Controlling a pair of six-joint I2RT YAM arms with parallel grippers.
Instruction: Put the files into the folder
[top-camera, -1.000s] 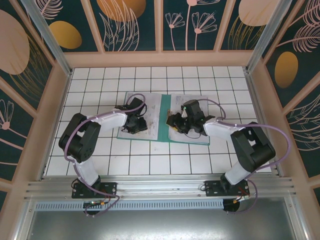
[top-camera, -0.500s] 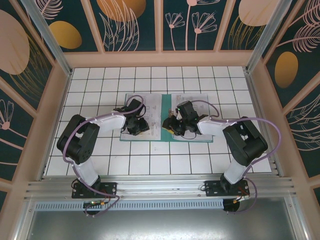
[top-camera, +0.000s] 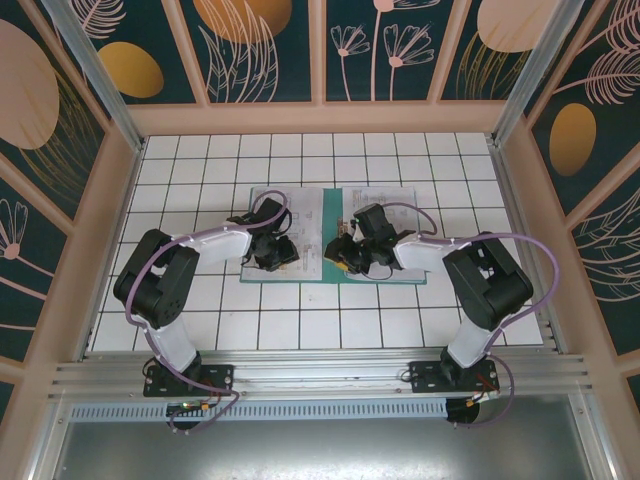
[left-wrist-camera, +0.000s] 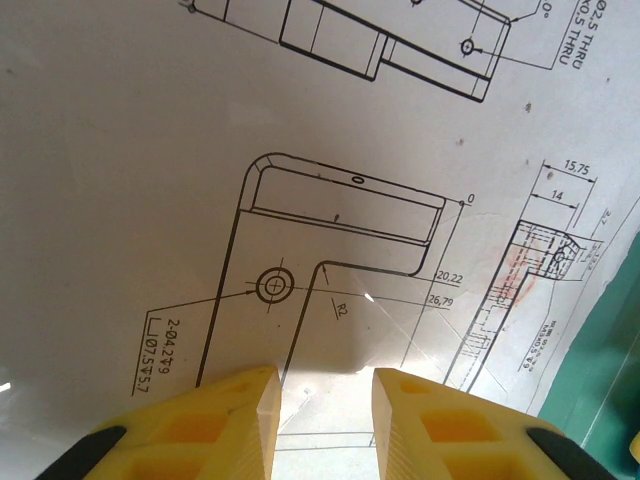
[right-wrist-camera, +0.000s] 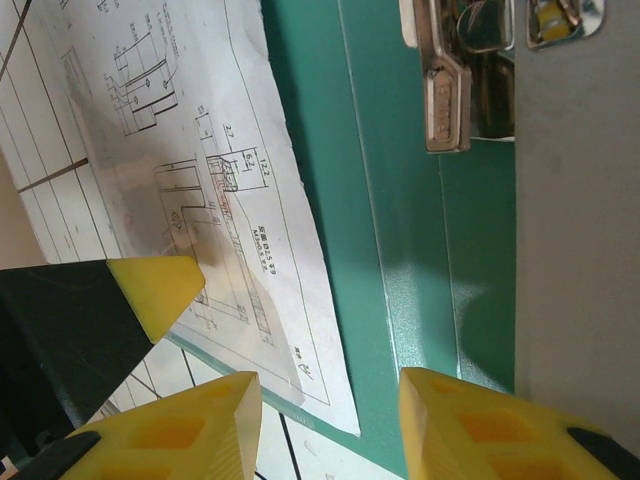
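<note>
The white tiled table (top-camera: 200, 310) carries the open folder (top-camera: 330, 210), seemingly flat.

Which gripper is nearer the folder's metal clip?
Right. The right gripper hangs by the spine, metal clip just ahead; left gripper is over the printed sheet, farther off.

You have a left arm (top-camera: 160, 280) and right arm (top-camera: 495, 285) with black joints and pale grey links. Lilac cable (top-camera: 548, 255) loops along each. Left gripper (left-wrist-camera: 322, 385), right gripper (right-wrist-camera: 325, 388): blocky yellow fingers (left-wrist-camera: 215, 420).
</note>
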